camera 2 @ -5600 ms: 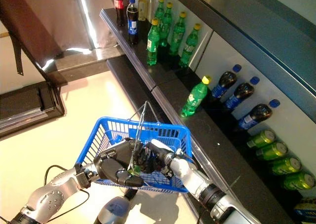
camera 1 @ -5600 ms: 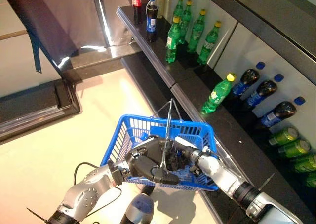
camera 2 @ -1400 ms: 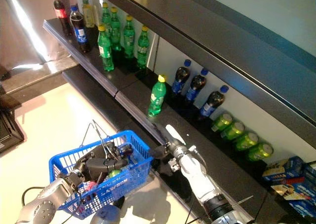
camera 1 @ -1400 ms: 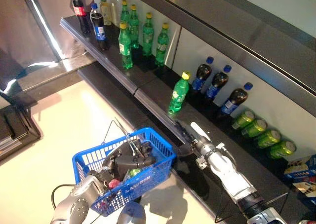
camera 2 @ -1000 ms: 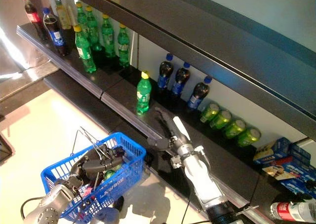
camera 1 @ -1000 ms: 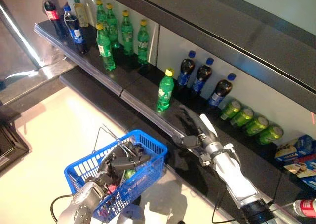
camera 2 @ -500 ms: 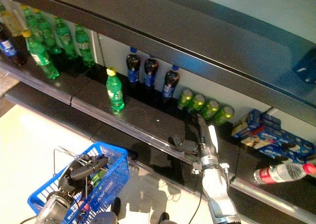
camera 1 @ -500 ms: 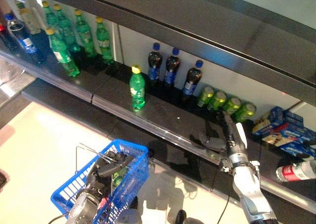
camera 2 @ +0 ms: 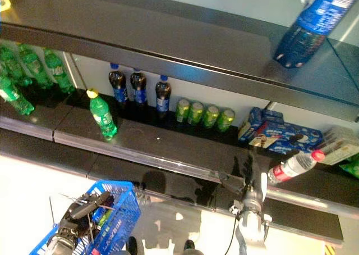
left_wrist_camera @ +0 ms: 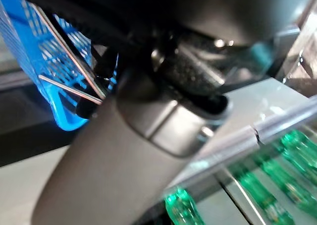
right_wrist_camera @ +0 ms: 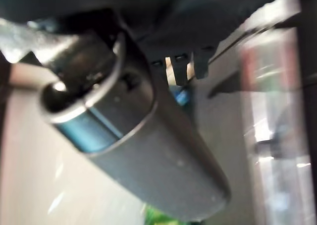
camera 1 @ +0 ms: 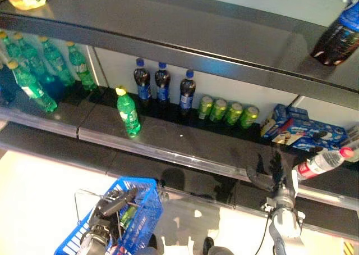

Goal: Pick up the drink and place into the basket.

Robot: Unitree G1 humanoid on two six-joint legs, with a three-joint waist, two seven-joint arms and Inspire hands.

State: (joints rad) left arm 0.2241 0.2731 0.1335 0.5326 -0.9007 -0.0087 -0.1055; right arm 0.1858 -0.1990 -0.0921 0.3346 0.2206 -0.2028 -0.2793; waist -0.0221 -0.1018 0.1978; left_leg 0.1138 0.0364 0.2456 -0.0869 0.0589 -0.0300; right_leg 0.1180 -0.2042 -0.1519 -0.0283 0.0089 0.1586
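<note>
My left hand [camera 1: 110, 203] is at the lower left, shut on the wire handles of the blue basket [camera 1: 147, 209], which hangs in front of the shelving; the left wrist view shows the basket's mesh [left_wrist_camera: 45, 61] past the thumb. Something green [camera 1: 128, 214] lies inside it. My right hand [camera 1: 276, 178] is held up at the lower shelf's front edge with straight fingers, thumb out, holding nothing. On the shelf stand a green bottle [camera 1: 128, 112], three dark cola bottles [camera 1: 162, 84] and a row of green cans [camera 1: 225, 110]. A clear red-capped bottle [camera 1: 323, 162] stands just right of my right hand.
Blue snack boxes [camera 1: 298, 132] sit behind the red-capped bottle. More green bottles [camera 1: 32, 69] fill the shelf's left end. On the upper shelf [camera 1: 185, 39] a big blue-labelled bottle [camera 1: 339, 33] stands at the right. Pale floor [camera 1: 33, 199] spreads beside the basket.
The camera has swung right along the shelving. My right hand has travelled right along the shelf edge, close to the red-capped bottle. The left hand still holds the basket.
</note>
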